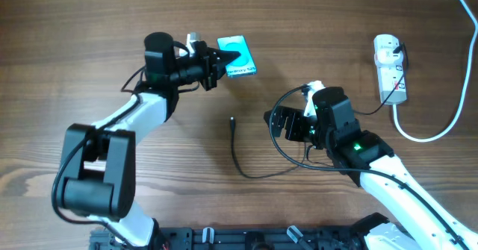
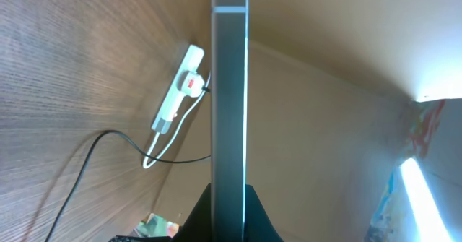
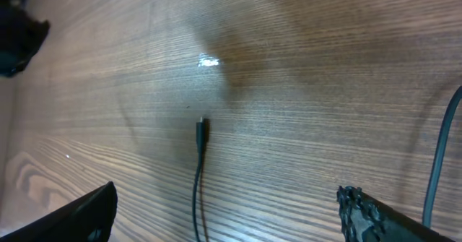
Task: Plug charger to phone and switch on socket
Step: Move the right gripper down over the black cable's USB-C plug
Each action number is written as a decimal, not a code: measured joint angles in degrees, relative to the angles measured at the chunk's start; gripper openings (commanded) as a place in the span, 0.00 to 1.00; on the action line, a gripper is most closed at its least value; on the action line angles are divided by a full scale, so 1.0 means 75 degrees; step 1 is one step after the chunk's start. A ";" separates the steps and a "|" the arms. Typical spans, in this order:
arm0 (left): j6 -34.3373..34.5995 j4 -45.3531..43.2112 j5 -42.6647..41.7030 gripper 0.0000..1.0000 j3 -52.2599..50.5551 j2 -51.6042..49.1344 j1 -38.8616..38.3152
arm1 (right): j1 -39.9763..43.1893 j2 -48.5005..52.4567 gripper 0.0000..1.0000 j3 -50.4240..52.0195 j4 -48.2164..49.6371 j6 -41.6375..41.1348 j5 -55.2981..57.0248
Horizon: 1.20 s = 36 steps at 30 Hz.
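Note:
My left gripper is shut on the phone, turquoise screen with a white band, held at the table's far middle. In the left wrist view the phone stands edge-on between the fingers. The charger cable lies on the table, its connector tip free at mid table. My right gripper is open and empty, right of the tip. In the right wrist view the connector lies between and ahead of the spread fingers. The socket lies at the far right with a black plug in it.
A thick white cord runs from the socket off the far right edge. The socket also shows in the left wrist view with a red mark. The black cable loops under my right arm.

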State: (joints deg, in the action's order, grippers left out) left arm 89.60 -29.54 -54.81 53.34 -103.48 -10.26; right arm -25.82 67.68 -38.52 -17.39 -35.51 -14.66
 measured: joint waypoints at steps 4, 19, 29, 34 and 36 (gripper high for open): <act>0.0055 0.0003 0.0006 0.04 0.0035 -0.0160 -0.0026 | -0.0300 0.0000 0.94 0.0000 0.0006 0.0306 0.0283; -0.0102 -0.0003 -0.0399 0.04 0.0705 -0.0178 0.1003 | -0.2419 0.0927 0.85 -0.0125 0.0959 0.0813 0.1985; -0.0306 0.0003 -0.1072 0.04 0.0714 -0.0178 0.2084 | -0.3302 0.3302 0.82 -0.2031 0.0315 0.0717 0.2821; -0.0469 0.0003 -0.1236 0.04 0.0714 -0.0178 0.2098 | -0.3302 0.4150 0.74 -0.2393 0.0102 0.0484 0.2938; -0.0530 0.0003 -0.1285 0.04 0.0714 -0.0178 0.2098 | -0.3305 0.4430 0.70 -0.2398 0.0108 0.0449 0.2970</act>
State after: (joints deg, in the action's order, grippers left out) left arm 85.62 -29.52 -64.45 58.70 -104.81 5.48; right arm -50.61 100.90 -56.51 -16.58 -32.14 7.62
